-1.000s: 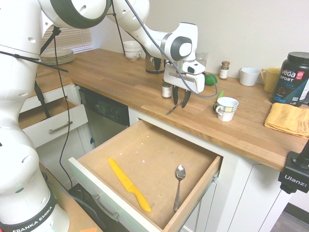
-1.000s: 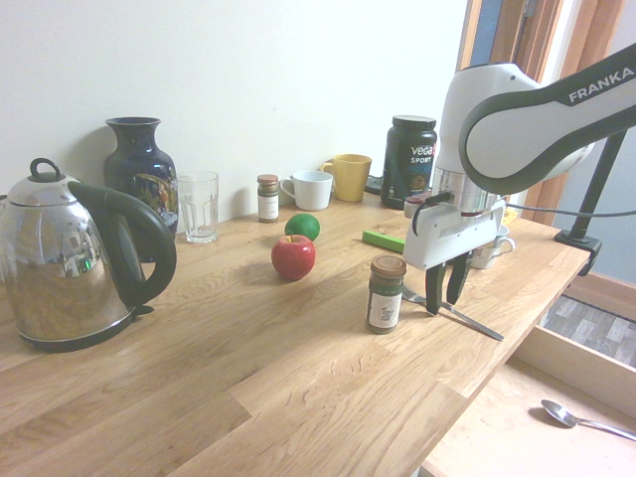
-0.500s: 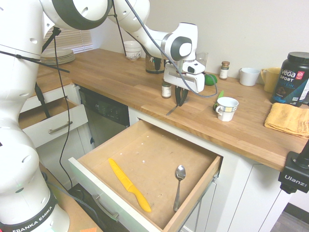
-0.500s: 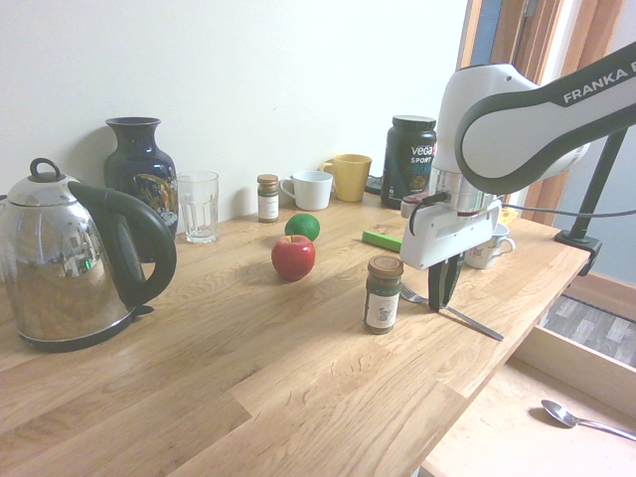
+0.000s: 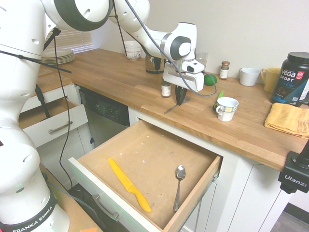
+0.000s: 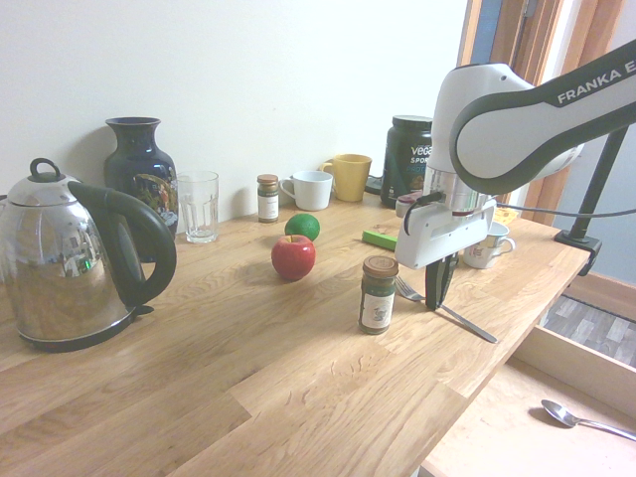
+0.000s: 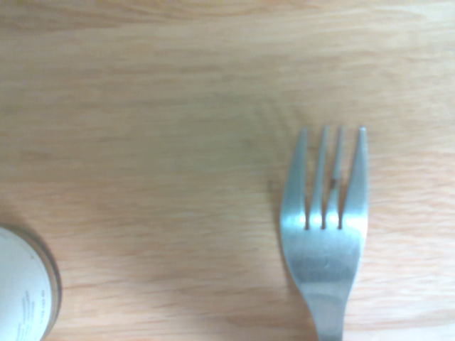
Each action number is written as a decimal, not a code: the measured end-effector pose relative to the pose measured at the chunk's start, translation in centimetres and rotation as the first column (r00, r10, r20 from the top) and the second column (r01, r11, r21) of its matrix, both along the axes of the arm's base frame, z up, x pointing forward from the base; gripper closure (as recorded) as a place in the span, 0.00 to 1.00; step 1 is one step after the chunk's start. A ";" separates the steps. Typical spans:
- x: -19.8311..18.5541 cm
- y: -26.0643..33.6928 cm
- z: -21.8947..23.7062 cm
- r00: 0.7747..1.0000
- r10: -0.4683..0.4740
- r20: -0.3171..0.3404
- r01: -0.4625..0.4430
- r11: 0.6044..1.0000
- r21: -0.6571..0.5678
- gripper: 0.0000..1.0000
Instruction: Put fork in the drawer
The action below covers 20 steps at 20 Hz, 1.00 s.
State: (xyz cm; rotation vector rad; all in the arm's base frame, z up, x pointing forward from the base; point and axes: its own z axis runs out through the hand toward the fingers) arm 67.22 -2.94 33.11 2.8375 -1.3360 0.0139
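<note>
The fork (image 6: pixel 467 323) is a slim silver one on the wooden counter, tines toward a small spice jar (image 6: pixel 377 294) and handle pointing at the counter's front edge. My gripper (image 6: pixel 437 298) stands upright over it, shut on the fork near its neck. In the first exterior view the gripper (image 5: pixel 179 99) pinches the fork (image 5: pixel 170 108) just behind the open drawer (image 5: pixel 145 154). Up close, the wrist view shows the fork's tines (image 7: pixel 325 234) over the wood. The drawer is pulled out below the counter edge, its wooden bottom (image 6: pixel 517 427) showing.
A yellow knife (image 5: pixel 128 184) and a silver spoon (image 5: pixel 178 186) lie in the drawer. On the counter are a white cup (image 5: pixel 227 108), red apple (image 6: pixel 293 257), lime (image 6: pixel 302 226), kettle (image 6: pixel 70 258), vase, glass, mugs, a black tub and a yellow cloth (image 5: pixel 288 119). A smaller drawer (image 5: pixel 53 126) is open at left.
The fingers, open astride the fork a second ago, have closed on it. The gripper with the fork has shifted slightly toward the spice jar.
</note>
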 end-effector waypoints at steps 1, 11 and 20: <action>0.1 0.1 0.1 1.000 0.002 0.002 -0.002 1.000 0.000 1.00; 0.2 0.0 2.5 0.999 -0.003 0.042 0.003 1.000 0.004 1.00; -3.8 0.0 6.9 0.997 0.012 0.080 -0.013 1.000 0.009 1.00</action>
